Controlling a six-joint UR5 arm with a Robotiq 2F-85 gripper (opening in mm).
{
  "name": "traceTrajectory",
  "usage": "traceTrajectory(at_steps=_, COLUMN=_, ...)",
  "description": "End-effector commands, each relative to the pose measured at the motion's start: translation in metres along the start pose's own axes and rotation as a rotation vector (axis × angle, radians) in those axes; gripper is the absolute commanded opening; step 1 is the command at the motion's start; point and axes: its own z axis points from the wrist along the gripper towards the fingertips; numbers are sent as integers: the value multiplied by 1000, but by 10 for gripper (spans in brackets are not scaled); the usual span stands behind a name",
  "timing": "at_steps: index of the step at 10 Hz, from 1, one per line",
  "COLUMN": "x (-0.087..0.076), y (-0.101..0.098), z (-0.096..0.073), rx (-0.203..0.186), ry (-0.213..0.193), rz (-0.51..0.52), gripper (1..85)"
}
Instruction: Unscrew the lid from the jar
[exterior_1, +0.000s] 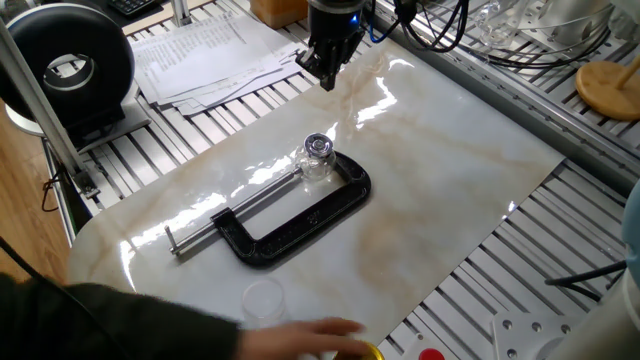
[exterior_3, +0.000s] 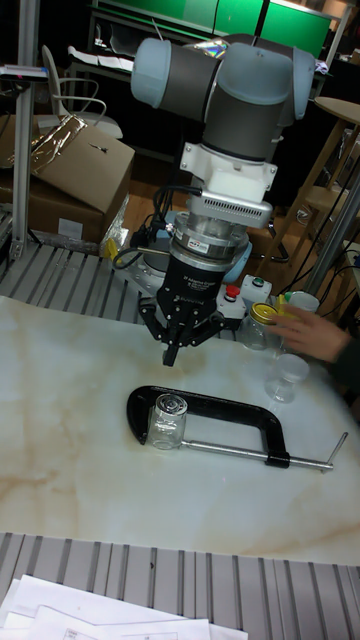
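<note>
The small clear jar (exterior_1: 314, 165) stands upright on the marble board, held in the jaws of a black C-clamp (exterior_1: 296, 218). Its shiny lid (exterior_1: 318, 146) sits on top. In the tall fixed view the jar (exterior_3: 166, 428) and lid (exterior_3: 170, 404) stand just below and in front of my gripper (exterior_3: 172, 352). My gripper (exterior_1: 326, 78) hangs above the board, behind the jar and well apart from it. Its fingers meet at the tips with nothing between them.
A person's arm and hand (exterior_1: 310, 335) reach over the board's front edge beside a frosted cup (exterior_1: 263, 298) and a yellow lid (exterior_1: 366, 352). Papers (exterior_1: 205, 50) lie at the back left. Cables (exterior_1: 470, 40) run at the back right.
</note>
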Motion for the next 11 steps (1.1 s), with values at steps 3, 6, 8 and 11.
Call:
traceTrajectory(at_steps=3, x=-9, y=-1, z=-1, rx=0, ry=-34, rz=-40, gripper=13)
traceTrajectory(at_steps=6, x=-12, y=0, z=-2, rx=-1, ry=-48, rz=-59, gripper=13)
traceTrajectory(at_steps=8, x=-12, y=-1, z=-2, rx=2, ry=-46, rz=-58, gripper=13)
traceTrajectory(at_steps=11, x=-5, y=4, z=-1, rx=-19, ry=-19, rz=-63, gripper=13)
